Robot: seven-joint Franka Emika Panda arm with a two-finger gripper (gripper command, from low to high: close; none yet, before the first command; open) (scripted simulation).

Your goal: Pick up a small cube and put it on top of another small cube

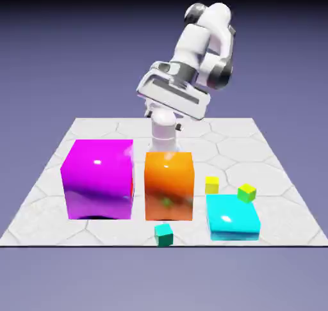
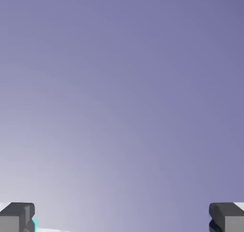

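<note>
The tiny teal-green cube (image 1: 164, 234) sits near the table's front edge, just in front of the big orange block. The tiny plain yellow cube (image 1: 212, 185) rests behind the flat cyan block, to the right of the orange block. The white hand (image 1: 174, 97) hangs high above the back of the table, far from both cubes. In the hand view my gripper (image 2: 122, 219) is open, its grey fingertips (image 2: 17, 217) set wide apart at the bottom corners with nothing between them. Only the backdrop fills that view; neither cube shows there.
A big glossy magenta block (image 1: 98, 178) and an orange block (image 1: 169, 185) stand mid-table. A flat cyan block (image 1: 232, 217) lies front right, with a tiny lime cube (image 1: 246, 192) at its back corner. The white hex-patterned table (image 1: 256, 143) ends just beyond the teal-green cube.
</note>
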